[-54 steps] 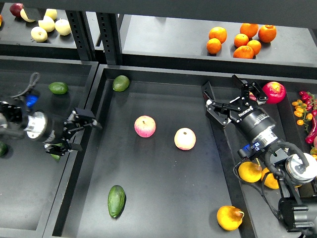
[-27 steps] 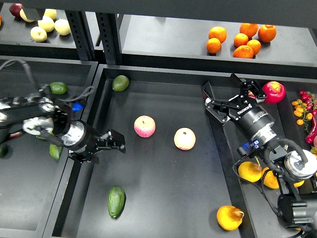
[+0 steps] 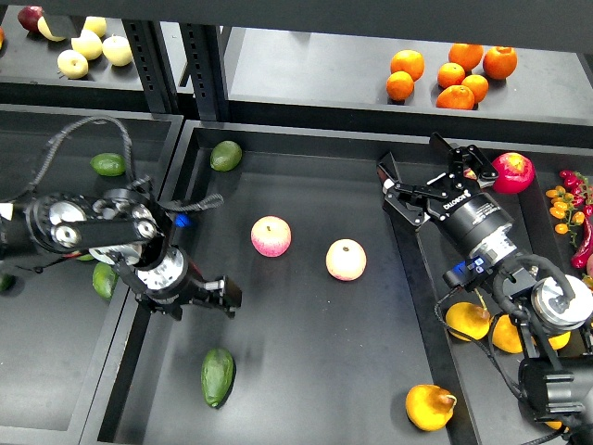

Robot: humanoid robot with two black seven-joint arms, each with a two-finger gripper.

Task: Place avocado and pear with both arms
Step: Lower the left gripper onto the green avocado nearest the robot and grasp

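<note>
The avocado (image 3: pixel 218 376) is seen lying on the floor of the large middle tray (image 3: pixel 306 389), near its front left corner, long axis roughly upright in the view, touched by nothing. The left gripper (image 3: pixel 225 295) is held above the tray floor just behind the avocado, clear of it; the two fingers cannot be told apart (dark and end-on), so its opening cannot be judged. The right gripper (image 3: pixel 410 187) is positioned over the right rim of the same tray, fingers spread wide, nothing between them.

Two pinkish apples are noted near the tray's centre: one (image 3: pixel 271 235) to the left, one (image 3: pixel 346 260) to the right, well apart from each other and from both grippers. A rounder green fruit (image 3: pixel 225 155) is recorded in the tray's back left corner. A yellow-orange pear-like fruit (image 3: pixel 430 407) lies at the tray's front right corner. A red apple (image 3: pixel 512 172) sits just beside the right arm's wrist.
</note>
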